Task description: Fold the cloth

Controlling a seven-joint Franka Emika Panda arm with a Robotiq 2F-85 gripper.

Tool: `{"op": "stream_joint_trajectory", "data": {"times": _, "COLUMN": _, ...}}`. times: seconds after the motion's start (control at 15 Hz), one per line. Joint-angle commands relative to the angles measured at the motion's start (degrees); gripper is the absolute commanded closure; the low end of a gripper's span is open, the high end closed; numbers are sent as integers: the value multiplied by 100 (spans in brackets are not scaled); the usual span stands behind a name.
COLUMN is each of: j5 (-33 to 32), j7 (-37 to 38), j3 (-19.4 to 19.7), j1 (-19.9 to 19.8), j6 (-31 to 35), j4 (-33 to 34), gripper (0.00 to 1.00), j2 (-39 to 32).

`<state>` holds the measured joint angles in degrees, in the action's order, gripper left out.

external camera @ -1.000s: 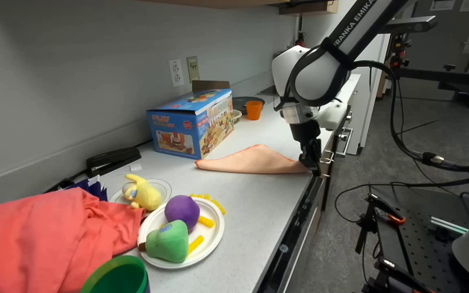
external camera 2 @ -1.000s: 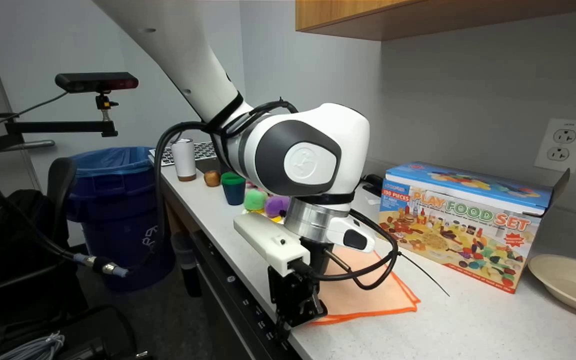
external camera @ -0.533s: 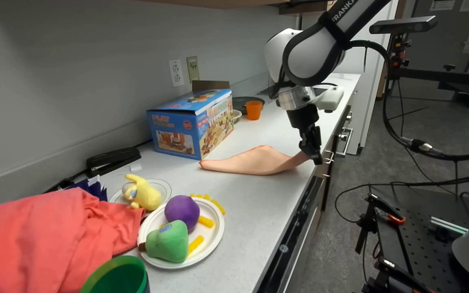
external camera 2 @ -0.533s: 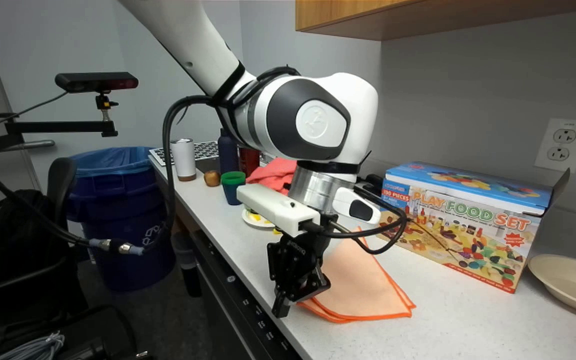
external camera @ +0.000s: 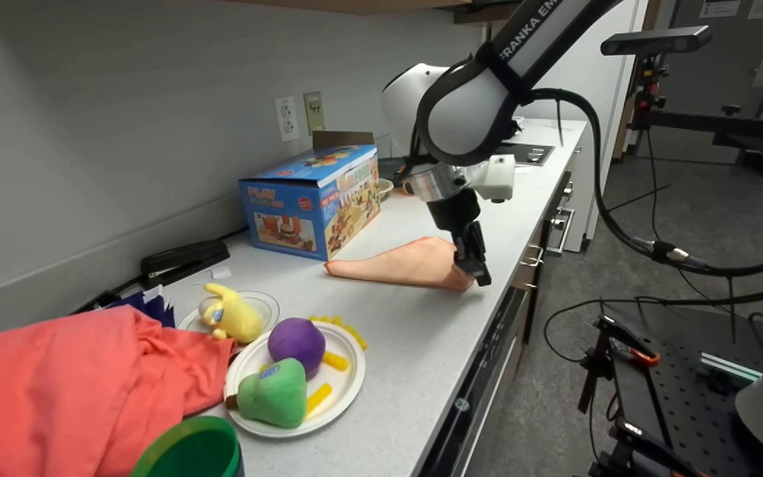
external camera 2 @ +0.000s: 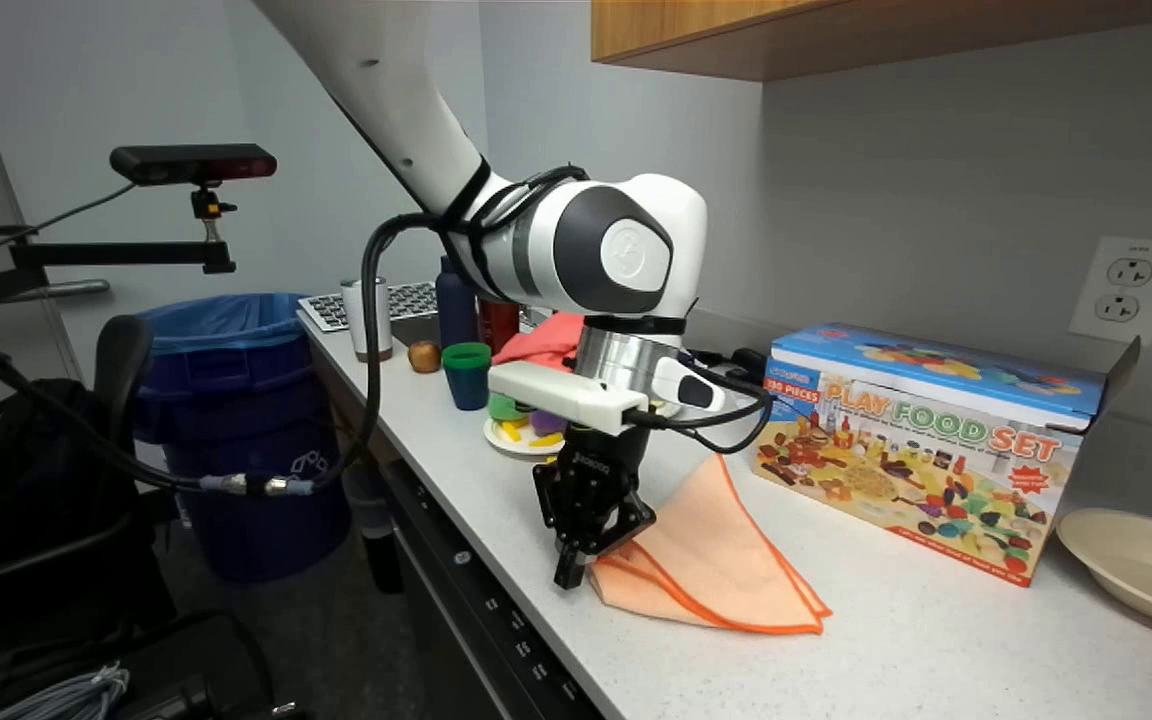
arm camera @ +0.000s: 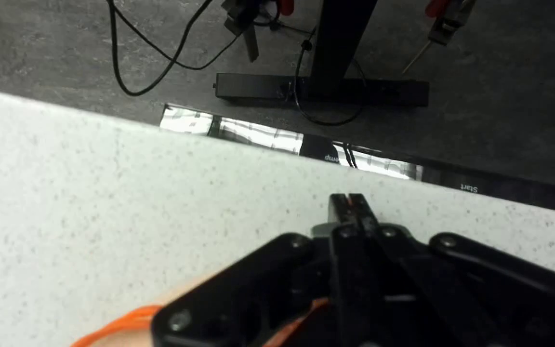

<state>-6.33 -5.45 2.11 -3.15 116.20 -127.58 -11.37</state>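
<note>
1. We see the cloth (external camera 2: pixel 736 555) on the white counter (external camera 2: pixel 896 650), low down and right of the middle in an exterior view. It is light peach with a bright orange edge.
2. Part of the cloth is folded over on top of itself, so we can see some orange edge running across it.
3. The gripper (arm camera: pixel 349 198) has its two jaws pinched tight, with a bit of the cloth between them.
4. In the wrist view, the fingertips (arm camera: pixel 338 207) are a little right of the middle, and we spot a thin orange strip between them. More orange edge shows at the bottom left.
5. The blue box (external camera: pixel 285 222) stands left of the middle in an exterior view, near the cloth.
6. At the lower left of an exterior view is a big heap of coral-red fabric (external camera: pixel 70 397). Beside it, a white plate (external camera: pixel 348 391) holds a green pear (external camera: pixel 274 397), a round purple toy (external camera: pixel 295 344) and some yellow sticks (external camera: pixel 318 399).
7. We see a green cup (external camera: pixel 189 454) at the bottom edge of an exterior view.
8. We find a tan bowl (external camera 2: pixel 1146 570) at the right edge of an exterior view.
</note>
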Motion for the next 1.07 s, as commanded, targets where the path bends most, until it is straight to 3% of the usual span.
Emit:
{"op": "stream_joint_trajectory", "data": {"times": 0.0, "j5": -460, "j7": 23, "j3": -62, "j1": 188, "j6": -94, "j4": 646, "gripper": 99, "j2": -613}}
{"op": "stream_joint_trajectory", "data": {"times": 0.27, "j5": -1002, "j7": 148, "j3": -34, "j1": 353, "j6": -166, "j4": 1087, "gripper": 99, "j2": -875}}
{"op": "stream_joint_trajectory", "data": {"times": 0.73, "j5": -1232, "j7": -7, "j3": -98, "j1": 487, "j6": -1370, "j4": 1902, "gripper": 99, "j2": -1016}}
{"op": "stream_joint_trajectory", "data": {"times": 1.0, "j5": -1582, "j7": 185, "j3": -84, "j1": 556, "j6": -1452, "j4": 2018, "gripper": 99, "j2": -1006}}
